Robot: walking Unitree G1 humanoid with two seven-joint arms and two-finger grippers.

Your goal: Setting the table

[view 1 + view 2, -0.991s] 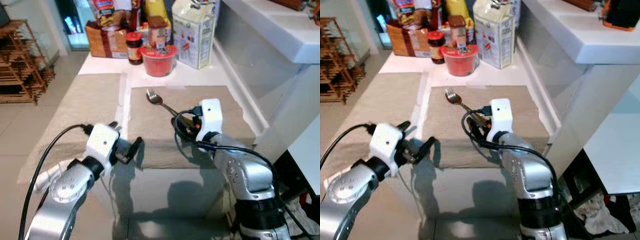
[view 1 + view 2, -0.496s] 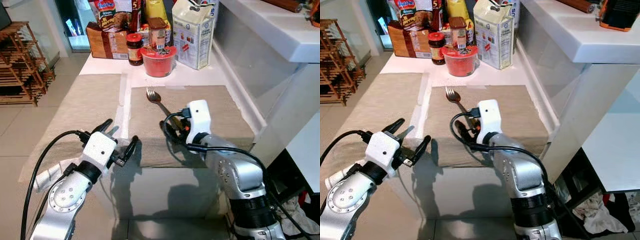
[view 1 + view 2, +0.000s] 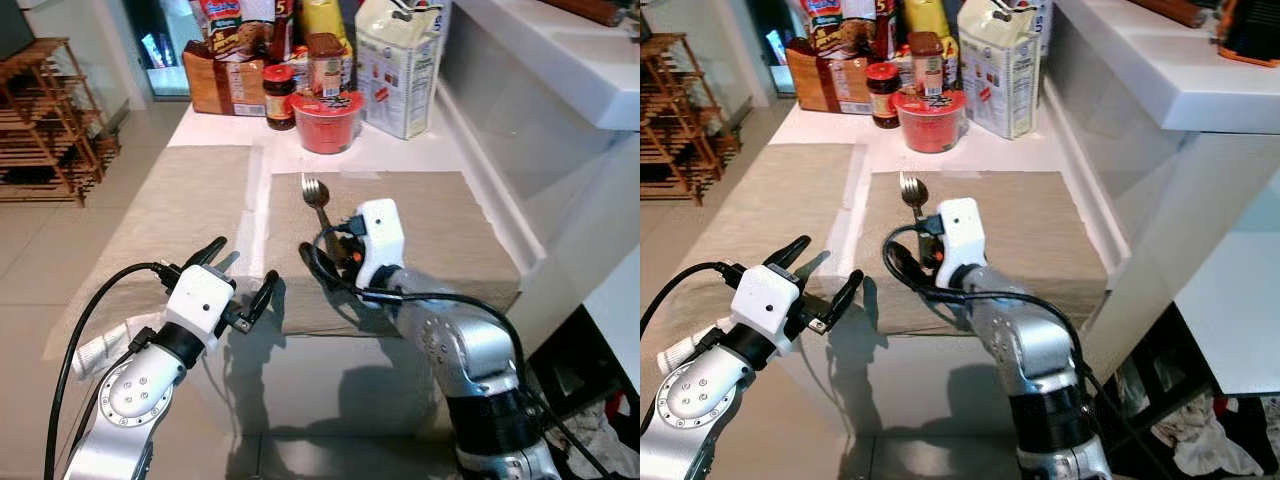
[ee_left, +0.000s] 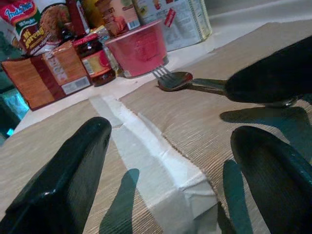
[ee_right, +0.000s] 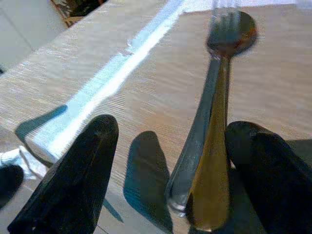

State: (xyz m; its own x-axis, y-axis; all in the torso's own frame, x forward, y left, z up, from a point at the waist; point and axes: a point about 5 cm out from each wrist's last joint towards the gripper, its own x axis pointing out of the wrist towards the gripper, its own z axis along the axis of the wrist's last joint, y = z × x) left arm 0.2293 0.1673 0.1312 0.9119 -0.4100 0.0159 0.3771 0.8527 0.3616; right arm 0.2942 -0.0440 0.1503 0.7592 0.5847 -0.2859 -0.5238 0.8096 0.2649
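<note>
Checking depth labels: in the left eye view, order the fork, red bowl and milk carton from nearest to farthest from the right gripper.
1. Fork: on the placemat, its handle at the right gripper.
2. Red bowl: beyond the placemat's far edge.
3. Milk carton: farthest, at the back, to the right of the bowl.

Very little lettering could be read. In your left wrist view, the snack packet (image 4: pixel 30 22) standing behind the brown carton (image 4: pixel 51 73) at the far end of the tabletop carried a red oval logo that looked like "Indomie", though its letters were partly cut off and blurred. In your left eye view a large "5" showed in the same cluster of packets (image 3: pixel 284 8). The print on the jar (image 3: pixel 280 96), the red cup (image 3: pixel 326 119) and the white bag (image 3: pixel 398 66) was too small to read.
</note>
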